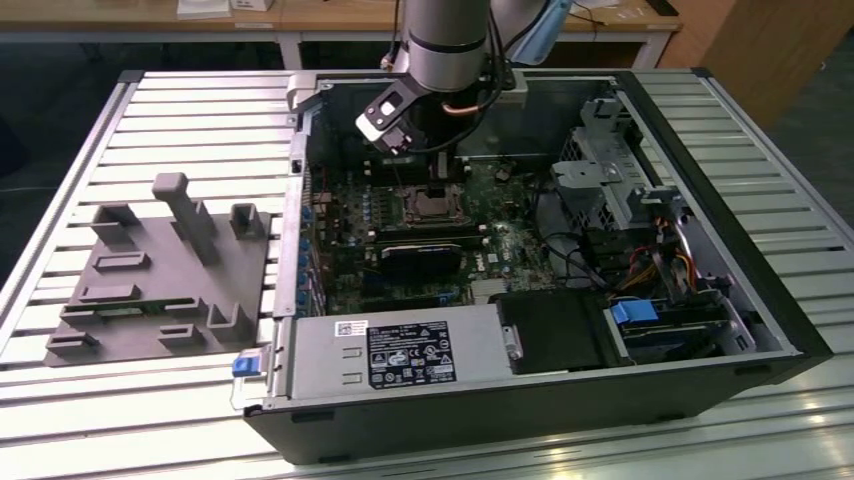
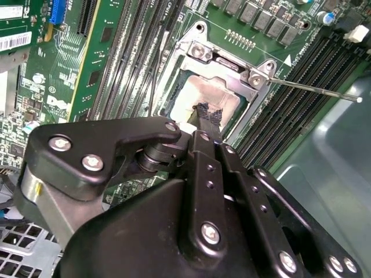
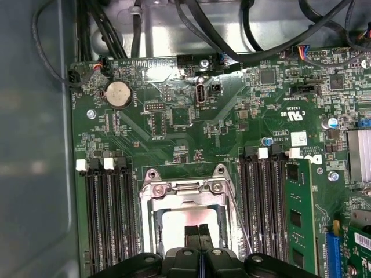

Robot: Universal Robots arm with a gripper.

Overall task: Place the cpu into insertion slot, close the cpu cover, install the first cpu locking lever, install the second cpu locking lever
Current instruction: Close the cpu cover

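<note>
At the arm's tip, the gripper (image 2: 207, 116) has its fingers (image 3: 191, 238) drawn together, gripping nothing. Their tip stands on, or just above, the cpu (image 2: 188, 95); contact cannot be confirmed. That cpu sits in the insertion slot (image 1: 430, 205), directly beneath the fingers. Around it the cpu cover (image 2: 223, 61) lies down, its window framing the metal top. One locking lever (image 2: 313, 90), a thin rod, stands unlatched, its long axis running from the socket corner out over the black memory slots (image 2: 301, 124). Farther off, a small white label and a large black one mark the power supply; print not transcribed.
</note>
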